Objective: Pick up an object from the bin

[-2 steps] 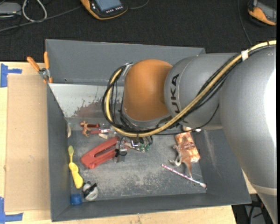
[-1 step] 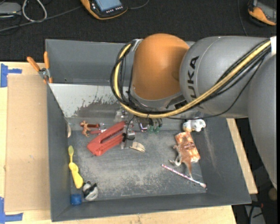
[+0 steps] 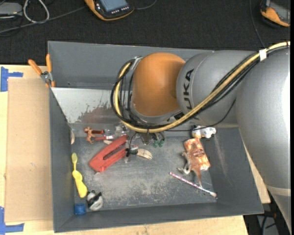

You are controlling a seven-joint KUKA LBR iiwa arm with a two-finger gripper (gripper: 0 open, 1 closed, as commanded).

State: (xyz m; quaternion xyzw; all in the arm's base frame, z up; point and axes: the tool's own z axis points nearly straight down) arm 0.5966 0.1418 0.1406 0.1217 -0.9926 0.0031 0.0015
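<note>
Lying beside claw (image 3: 133,148), red clamp (image 3: 107,156)

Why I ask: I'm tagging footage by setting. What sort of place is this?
Probably a robotics lab: a KUKA arm reaches into a grey metal bin of oddments, with a control pendant and cables behind.

Leftover bits, for anyone curious: just beside the gripper (image 3: 134,150), on its right in the view, lay a cream wedge-shaped bit (image 3: 145,154) and a little green thing (image 3: 159,142). To its left sat a small brown-orange piece (image 3: 94,134). Further right was a crumpled copper-coloured wrapper (image 3: 196,156), with a white bit (image 3: 204,130) above it and a pink-striped stick (image 3: 192,184) below. Well off to the lower left were a yellow toothbrush-looking thing (image 3: 78,176), a blue cap (image 3: 79,209) and a black-and-white blob (image 3: 94,199) next to it. Far above sat an orange-cased handheld (image 3: 108,3)
</note>
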